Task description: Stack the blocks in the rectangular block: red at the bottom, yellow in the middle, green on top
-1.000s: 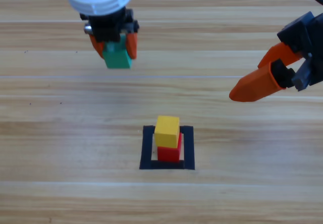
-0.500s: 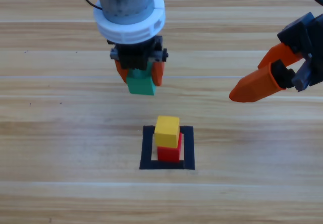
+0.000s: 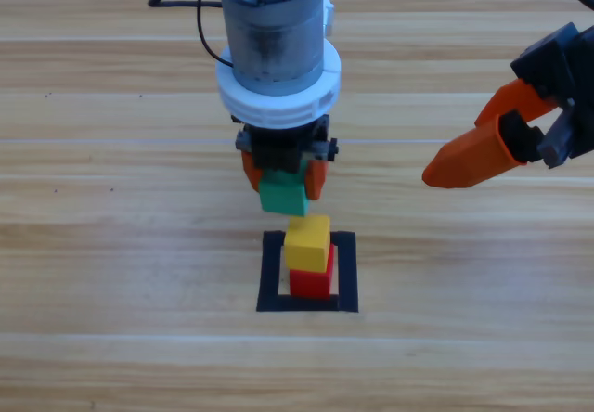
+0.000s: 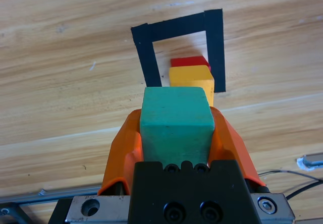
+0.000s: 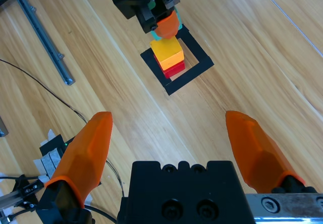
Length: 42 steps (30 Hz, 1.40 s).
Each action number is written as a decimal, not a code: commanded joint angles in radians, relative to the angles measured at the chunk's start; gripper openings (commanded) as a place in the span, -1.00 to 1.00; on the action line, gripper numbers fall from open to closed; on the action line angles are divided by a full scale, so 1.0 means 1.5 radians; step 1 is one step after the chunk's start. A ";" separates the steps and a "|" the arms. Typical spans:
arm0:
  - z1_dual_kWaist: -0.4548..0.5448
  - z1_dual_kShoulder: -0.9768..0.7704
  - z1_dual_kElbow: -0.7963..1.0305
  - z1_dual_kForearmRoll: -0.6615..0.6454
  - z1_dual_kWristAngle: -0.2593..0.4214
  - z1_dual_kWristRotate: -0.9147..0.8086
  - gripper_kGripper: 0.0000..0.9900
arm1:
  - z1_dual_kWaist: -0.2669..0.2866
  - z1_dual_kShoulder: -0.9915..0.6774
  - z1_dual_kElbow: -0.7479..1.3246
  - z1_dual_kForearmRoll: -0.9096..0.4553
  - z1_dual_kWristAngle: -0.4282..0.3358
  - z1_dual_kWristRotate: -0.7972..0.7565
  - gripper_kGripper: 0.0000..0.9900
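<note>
risk sits mostly in the last approach: the left gripper (image 3: pixel 283 178) holds green (image 3: pixel 284 194) clamped between its jaws, just on the far side of the stack, not yet over it. yellow (image 3: pixel 307 242) sits on red (image 3: pixel 311 282) inside the frame (image 3: pixel 270 273), but in the high view it looks shifted a little to the left and far side of red, so the landing face is not square over the base. if green comes in too low, its near edge could catch yellow's far edge and push the top cube off, or topple both. a release with green off-centre could leave it tilted or let it slide down. i judge that it needs more height before it crosses over.

room around the stack is generous: bare wood lies left, right and near of the frame, and nothing else stands on the table (image 3: pixel 111 273) close by. the right gripper (image 3: pixel 464 163) waits well apart at the right edge, jaws spread wide in its wrist view, clear of the left arm's path.
</note>
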 commanded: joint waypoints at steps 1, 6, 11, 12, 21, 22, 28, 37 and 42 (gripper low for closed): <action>-0.026 0.032 -0.010 0.005 -0.013 -0.013 -1.00 | -0.012 -0.021 0.020 -0.013 0.011 -0.001 0.99; -0.030 0.040 -0.013 0.005 -0.018 -0.019 -1.00 | -0.012 -0.021 0.020 -0.013 0.012 -0.002 0.99; -0.030 0.051 -0.014 0.005 -0.020 -0.030 -1.00 | -0.011 -0.020 0.020 -0.013 0.012 -0.002 0.99; -0.030 0.051 -0.014 0.005 -0.020 -0.035 -1.00 | -0.011 -0.020 0.020 -0.013 0.012 -0.002 0.99; -0.030 0.062 -0.024 0.005 -0.029 -0.060 -1.00 | -0.011 -0.019 0.020 -0.014 0.014 -0.002 0.99; -0.030 0.064 -0.024 0.005 -0.029 -0.062 -1.00 | -0.012 -0.019 0.020 -0.014 0.014 -0.002 0.99; -0.031 0.071 -0.024 0.005 -0.028 -0.062 -1.00 | -0.011 -0.016 0.020 -0.014 0.014 -0.002 0.99; -0.032 0.079 -0.024 0.005 -0.028 -0.063 -1.00 | -0.011 -0.014 0.020 -0.016 0.016 -0.002 0.99; -0.034 0.084 -0.026 0.005 -0.028 -0.063 -1.00 | -0.012 -0.014 0.020 -0.016 0.016 -0.002 0.99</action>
